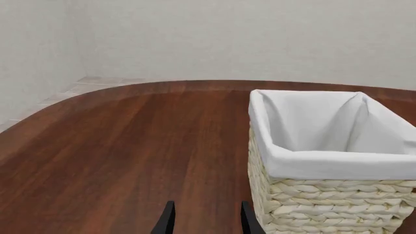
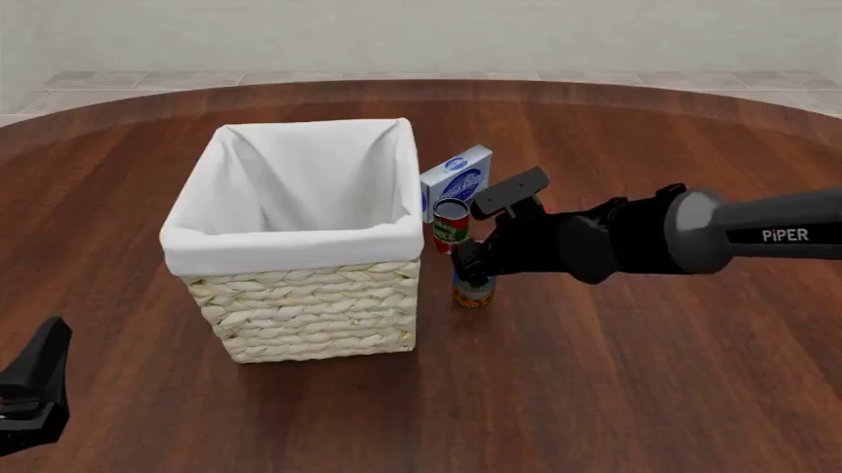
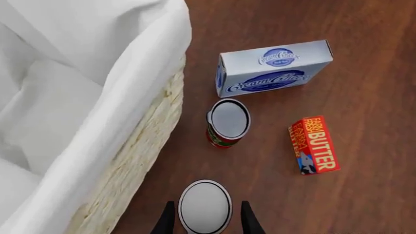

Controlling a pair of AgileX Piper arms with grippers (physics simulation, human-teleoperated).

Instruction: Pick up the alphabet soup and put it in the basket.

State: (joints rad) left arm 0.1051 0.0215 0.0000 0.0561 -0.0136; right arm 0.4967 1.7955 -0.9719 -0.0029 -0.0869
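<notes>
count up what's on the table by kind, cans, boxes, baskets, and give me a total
Cans: 2, the alphabet soup and a red-and-green can
Boxes: 2, cream cheese and butter
Baskets: 1, the basket
Total: 5

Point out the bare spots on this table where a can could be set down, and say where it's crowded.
Bare wood lies left of the basket and in front of it. Crowded: right of the basket, where the alphabet soup, red-and-green can, cream cheese box and butter box cluster.
</notes>
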